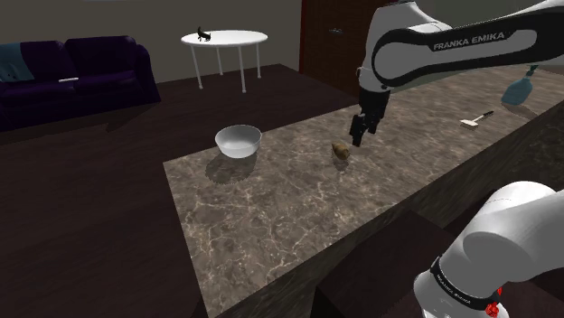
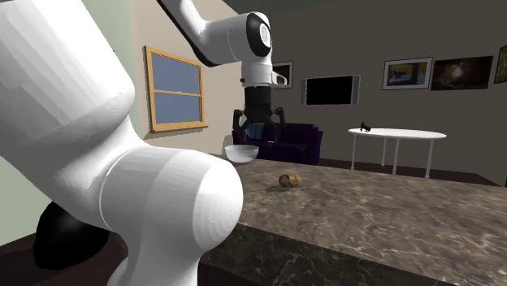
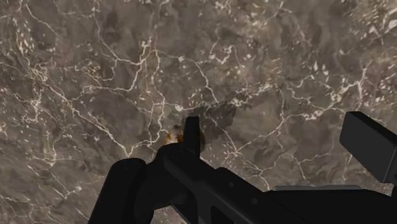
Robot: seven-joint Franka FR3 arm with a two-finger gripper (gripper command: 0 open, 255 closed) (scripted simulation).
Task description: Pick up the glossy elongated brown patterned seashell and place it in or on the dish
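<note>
A small brown seashell (image 1: 341,152) lies on the marble countertop (image 1: 271,208), to the right of a white bowl-shaped dish (image 1: 239,140) in the shoulder view. My black gripper (image 1: 360,132) hangs just above the shell and slightly to its right, open and holding nothing. In the second exterior view the gripper (image 2: 258,127) hovers over the counter with the dish (image 2: 241,153) below it and the shell (image 2: 288,180) nearer the camera. In the wrist view a sliver of the shell (image 3: 173,135) peeks out beside the black hand, and the fingers (image 3: 369,143) stand apart.
A small white-headed tool (image 1: 476,119) and a blue object (image 1: 517,88) lie at the counter's far right. Beyond the counter stand a dark purple sofa (image 1: 72,77) and a round white table (image 1: 224,40). The robot's white base (image 1: 502,253) sits at lower right.
</note>
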